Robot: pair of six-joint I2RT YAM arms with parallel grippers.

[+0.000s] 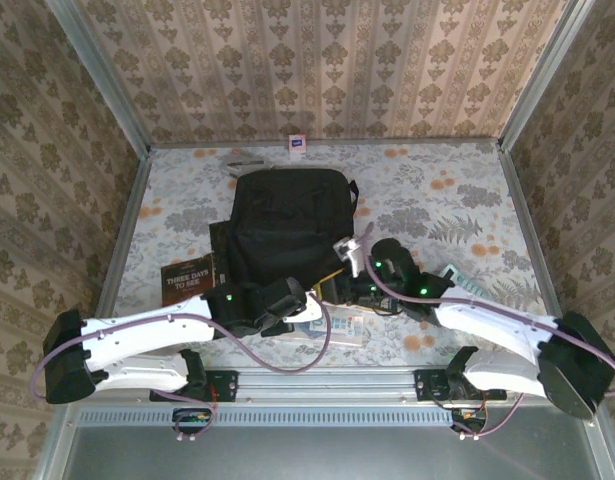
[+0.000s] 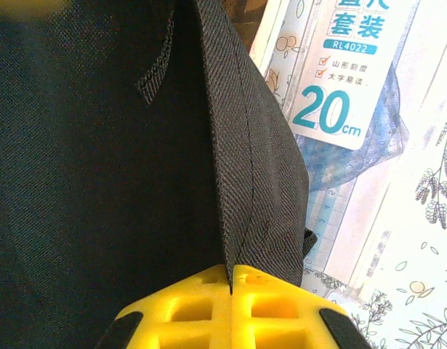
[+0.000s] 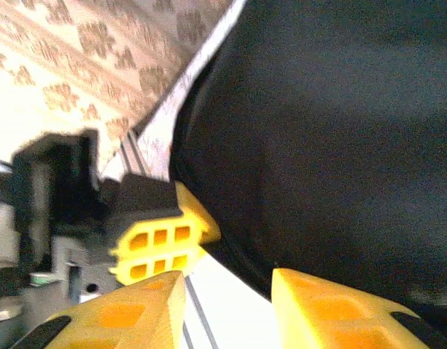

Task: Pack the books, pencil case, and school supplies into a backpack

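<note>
- The black backpack (image 1: 287, 225) lies flat in the middle of the bench (image 1: 437, 190), at the centre of the overhead view. Its near edge sits down among the two arms.
- The left tool (image 2: 230, 270) is clamped tight on a fold of the backpack's fabric. In its wrist view the yellow fingers (image 2: 187, 309) meet at bottom centre, and the pinched ridge of cloth runs up from them.
- Just right of that fold, a clear ruler pack (image 2: 339, 94) with "20cm" printed in teal lies on the bench. The fabric overlaps its left side.
- The right tool (image 3: 227, 291) stands partly open. Its two yellow fingers (image 3: 325, 313) are apart at the bottom of its wrist view, with nothing gripped between them.
- In that same view the backpack is the dark mass at upper right, and the left tool's yellow fingers show at middle left, close against it.
- A dark book (image 1: 190, 283) with a white title lies just beside the backpack, left of centre.
- A small pink-white packet (image 1: 297, 143) with a blue square sits by the far wall at top centre, apart from the backpack.
</note>
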